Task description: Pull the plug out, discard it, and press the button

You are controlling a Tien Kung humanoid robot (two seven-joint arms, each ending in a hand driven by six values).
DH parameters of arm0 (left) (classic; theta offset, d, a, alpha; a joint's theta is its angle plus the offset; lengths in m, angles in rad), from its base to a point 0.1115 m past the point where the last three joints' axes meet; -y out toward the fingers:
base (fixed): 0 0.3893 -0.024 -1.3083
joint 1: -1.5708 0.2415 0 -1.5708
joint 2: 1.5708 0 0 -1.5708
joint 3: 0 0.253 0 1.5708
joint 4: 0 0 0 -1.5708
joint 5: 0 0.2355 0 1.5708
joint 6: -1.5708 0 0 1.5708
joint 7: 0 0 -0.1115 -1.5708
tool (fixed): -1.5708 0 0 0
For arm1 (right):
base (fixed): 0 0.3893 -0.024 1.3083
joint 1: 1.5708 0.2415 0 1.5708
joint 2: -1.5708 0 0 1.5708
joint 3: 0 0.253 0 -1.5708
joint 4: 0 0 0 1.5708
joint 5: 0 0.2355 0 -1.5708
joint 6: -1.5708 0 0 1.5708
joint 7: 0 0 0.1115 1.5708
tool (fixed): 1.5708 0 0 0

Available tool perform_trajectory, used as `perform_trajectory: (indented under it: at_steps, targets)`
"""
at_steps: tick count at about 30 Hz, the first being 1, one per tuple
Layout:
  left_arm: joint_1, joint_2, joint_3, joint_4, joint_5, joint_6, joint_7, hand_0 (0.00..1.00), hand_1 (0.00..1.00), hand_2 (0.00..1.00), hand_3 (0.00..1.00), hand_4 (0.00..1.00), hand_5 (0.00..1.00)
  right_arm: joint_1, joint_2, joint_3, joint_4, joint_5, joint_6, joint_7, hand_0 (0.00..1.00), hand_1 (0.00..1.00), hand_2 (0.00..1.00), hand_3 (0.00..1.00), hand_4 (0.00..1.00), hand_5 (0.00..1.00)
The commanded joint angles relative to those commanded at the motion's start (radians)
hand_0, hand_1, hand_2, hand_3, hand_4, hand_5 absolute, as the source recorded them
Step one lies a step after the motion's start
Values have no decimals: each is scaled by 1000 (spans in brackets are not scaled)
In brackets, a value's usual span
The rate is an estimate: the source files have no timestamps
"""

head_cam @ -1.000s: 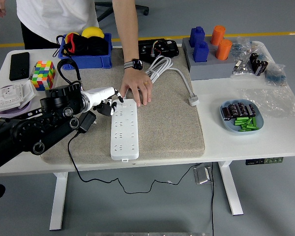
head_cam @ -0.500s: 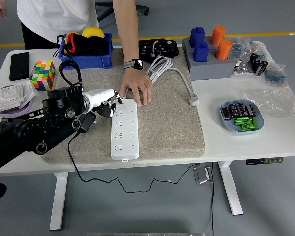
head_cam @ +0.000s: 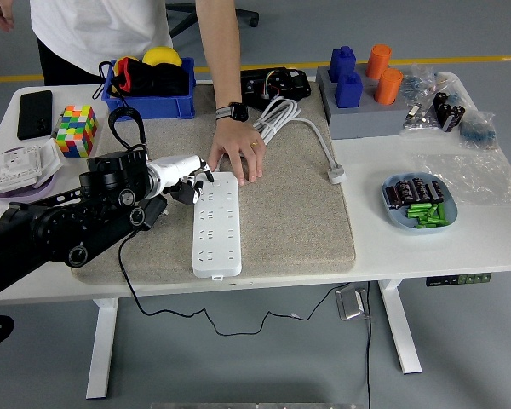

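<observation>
Left hand [head_cam: 180,173]: white, on the end of a black arm that comes in from the lower left; it sits at the upper left corner of the power strip, fingers curled in with a dark fingertip [head_cam: 209,178] on the strip's top edge. I cannot tell whether it grips anything.
Right hand: not to be seen from where I stand.
Power strip [head_cam: 216,225]: long and white, lying lengthwise on the grey mat [head_cam: 298,221], running from the hand toward the near edge of the desk [head_cam: 409,251].
Plug [head_cam: 151,212]: a black block just below the hand, tucked against the arm, off the strip's left side; its black cable [head_cam: 166,311] drops over the near edge and hangs under the desk.
Person's hand [head_cam: 236,156]: just right of the robot's hand, palm down, fingertips on the top end of the strip; a watch [head_cam: 232,111] on the wrist.
White cable [head_cam: 302,128]: coiled beyond the person's hand, its flat end lying out to the right on the mat.
Blue bin [head_cam: 149,106]: beyond the hand, holding dark items and something yellow.
Colour cube [head_cam: 76,129]: to the hand's far left, with a black phone [head_cam: 33,113] further out.
Blue plate [head_cam: 390,204]: well off to the right, holding dark and green pieces.
</observation>
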Motion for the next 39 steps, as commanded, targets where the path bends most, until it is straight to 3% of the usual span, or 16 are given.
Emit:
perform_trajectory:
  at_steps: [13, 19, 26, 33, 34, 39]
  targets:
    - [-7, -7, 26, -4, -2, -1, 4, 44, 7, 150, 765, 101, 2, -2, 0, -1, 0, 0, 0, 0, 785, 742, 738, 742, 788, 755]
    - [-8, 4, -9, -21, 16, 3, 2, 44, 7, 150, 763, 100, 2, -3, 1, 5, -1, -2, 0, -1, 785, 742, 738, 742, 788, 754]
    - [22, 26, -122, -66, 55, 5, 3, 44, 7, 150, 759, 99, 2, -4, 3, 6, 1, -1, 0, 0, 785, 742, 738, 740, 788, 755]
    - [97, 54, -296, -153, 112, 22, -22, 43, 7, 151, 756, 91, 2, -6, 5, 8, 1, -3, 0, 0, 785, 742, 738, 743, 788, 755]
    - [109, 58, -326, -161, 125, 30, -35, 76, 70, 152, 730, 421, 2, -6, 6, 9, 1, -4, 0, 0, 785, 743, 738, 741, 788, 755]
    - [182, 71, -479, -190, 167, 53, -59, 76, 70, 152, 730, 421, 2, -7, 6, 10, 1, -5, 0, 0, 785, 743, 738, 741, 788, 755]
